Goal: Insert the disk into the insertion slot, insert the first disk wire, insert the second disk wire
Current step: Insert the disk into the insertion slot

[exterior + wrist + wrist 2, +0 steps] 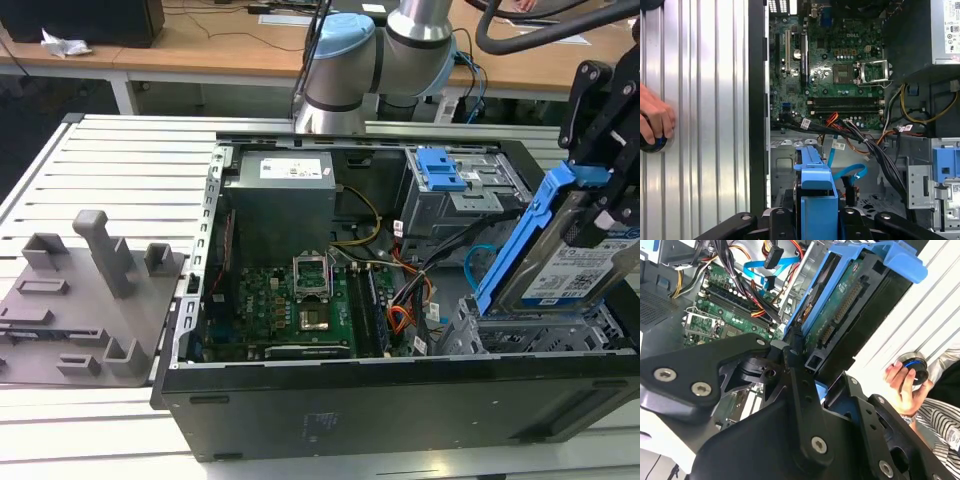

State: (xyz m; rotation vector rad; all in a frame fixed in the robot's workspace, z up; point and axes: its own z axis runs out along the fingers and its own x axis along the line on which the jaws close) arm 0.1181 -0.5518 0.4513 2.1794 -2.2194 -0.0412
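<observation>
My gripper (603,200) is shut on the disk (568,268), a silver drive with a white label in a blue carrier. I hold it tilted, its lower end just above the insertion slot (530,328), the perforated silver cage at the case's front corner on the exterior view's right. In both wrist views the disk (840,305) (815,187) sits between my black fingers (799,365). The first disk wire (774,256), a red-orange-black bundle with a dark plug, hangs loose beside the second disk wire (760,266) (849,172), a light-blue loop lying next to the cage.
The open computer case (400,400) lies on a slatted metal table (120,170). A blue-tabbed grey drive unit (440,170) sits behind the cage. A grey fixture (90,290) stands on the exterior view's left. A person's hand (900,382) holds a round black object beside the case.
</observation>
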